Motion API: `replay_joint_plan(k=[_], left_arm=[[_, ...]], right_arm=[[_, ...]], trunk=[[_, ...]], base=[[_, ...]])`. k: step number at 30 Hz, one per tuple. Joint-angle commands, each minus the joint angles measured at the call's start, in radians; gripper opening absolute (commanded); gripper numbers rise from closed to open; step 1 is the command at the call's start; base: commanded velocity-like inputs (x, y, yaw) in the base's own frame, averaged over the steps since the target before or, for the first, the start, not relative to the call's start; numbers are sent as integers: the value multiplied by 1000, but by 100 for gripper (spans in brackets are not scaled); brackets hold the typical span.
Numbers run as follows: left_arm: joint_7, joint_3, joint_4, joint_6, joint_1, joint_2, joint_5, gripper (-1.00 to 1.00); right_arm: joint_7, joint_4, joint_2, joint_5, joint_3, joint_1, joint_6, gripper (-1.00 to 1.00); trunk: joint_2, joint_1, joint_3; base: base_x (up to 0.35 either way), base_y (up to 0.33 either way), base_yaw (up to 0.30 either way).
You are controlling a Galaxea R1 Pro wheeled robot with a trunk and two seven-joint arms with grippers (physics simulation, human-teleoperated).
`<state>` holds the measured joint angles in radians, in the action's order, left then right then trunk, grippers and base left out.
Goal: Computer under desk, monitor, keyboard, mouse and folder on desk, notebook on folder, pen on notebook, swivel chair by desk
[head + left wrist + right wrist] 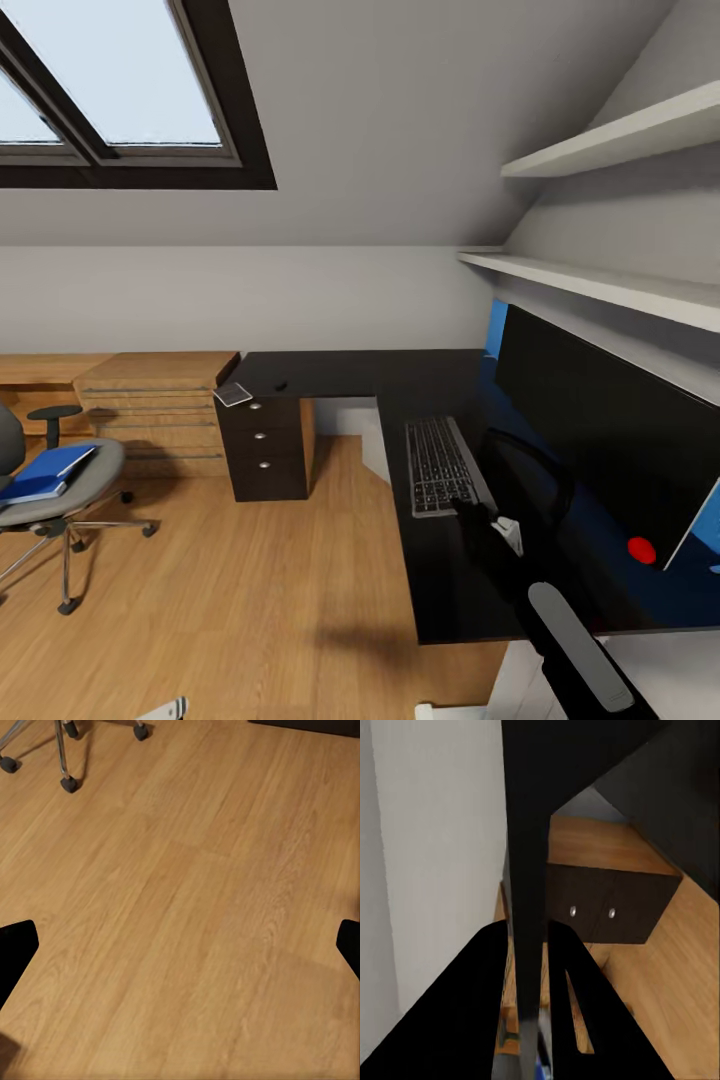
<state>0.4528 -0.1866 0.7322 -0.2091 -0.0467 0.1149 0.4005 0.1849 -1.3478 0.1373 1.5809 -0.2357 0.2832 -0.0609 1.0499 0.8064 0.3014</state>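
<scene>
Oak planks give me a broad stretch of bare floor (pixel 250 600) between the swivel chair (pixel 50 490) on my left and the desk (pixel 340 372) on my right. The folder (pixel 45 472) lies flat on the chair's seat, well apart from the black surface.

That L-shaped surface runs along the back wall, then turns toward me. At the near wing the keyboard (pixel 445 465) is by my right gripper, close to the wing's floor-side edge, with the monitor (pixel 600 430) standing just beside it against the blue back panel (pixel 496 325). At the far corner the notebook (pixel 233 394) sits right at the surface's edge, one corner seeming to overhang, and the mouse (pixel 281 384) rests near it, farther in. A black drawer cabinet (pixel 265 450) stands under that corner, beside a light-wood chest (pixel 155 410). Two white shelves (pixel 600 285) jut out above the monitor.

My right gripper (pixel 490 520) is at the keyboard's near end. Through its wrist camera the fingers (pixel 472 1005) stand close together with a thin dark slab (pixel 526 870) running between them; I cannot tell whether they are gripping it.

My left gripper (pixel 180 941) hangs over bare planks, its fingers (pixel 16 945) spread wide with nothing between them, and four of the chair's casters (pixel 69 784) sit at the far side of that view.
</scene>
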Motion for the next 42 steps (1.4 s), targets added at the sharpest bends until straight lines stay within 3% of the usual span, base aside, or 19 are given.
replay_joint_plan(k=[1,8,13,17,21,24,30,36,42], left_arm=[[7,-8,0,-7,-1,2,11,100],[7,-8,0,-7,-1,2,11,100],[7,-8,0,-7,-1,2,11,100],[7,-8,0,-7,-1,2,11,100],[7,-8,-1,-7,-1,2,12,100],[7,-8,-1,-7,-1,2,12,100],[7,-7,0,-9,-1,1,9,100],[7,-7,0,-10,-1,2,8,100],[8,-7,0,-10,-1,2,8,100]], right_arm=[[4,8,1,4,0,2,-1,-100],[1,31,13,-28,9,6,-4,-100],[3,31,26,-25,56,7,-31,-100],[4,33,46,-21,124,6,-186,-100],[2,38,52,-21,229,7,-366,-100],[1,45,53,-21,270,7,-413,-100],[-1,52,49,-18,312,7,-435,-100],[-1,68,47,-13,322,7,-436,-100],[-1,89,47,29,320,7,-432,-100]], trunk=[[1,0,1],[1,0,1],[1,0,1],[1,0,1],[1,0,1],[1,0,1],[1,0,1],[1,0,1],[1,0,1]], base=[[-1,-9,0],[0,-1,0],[0,0,0],[0,0,0],[0,0,0],[0,0,0],[0,0,0],[63,-64,0],[75,-86,0]])
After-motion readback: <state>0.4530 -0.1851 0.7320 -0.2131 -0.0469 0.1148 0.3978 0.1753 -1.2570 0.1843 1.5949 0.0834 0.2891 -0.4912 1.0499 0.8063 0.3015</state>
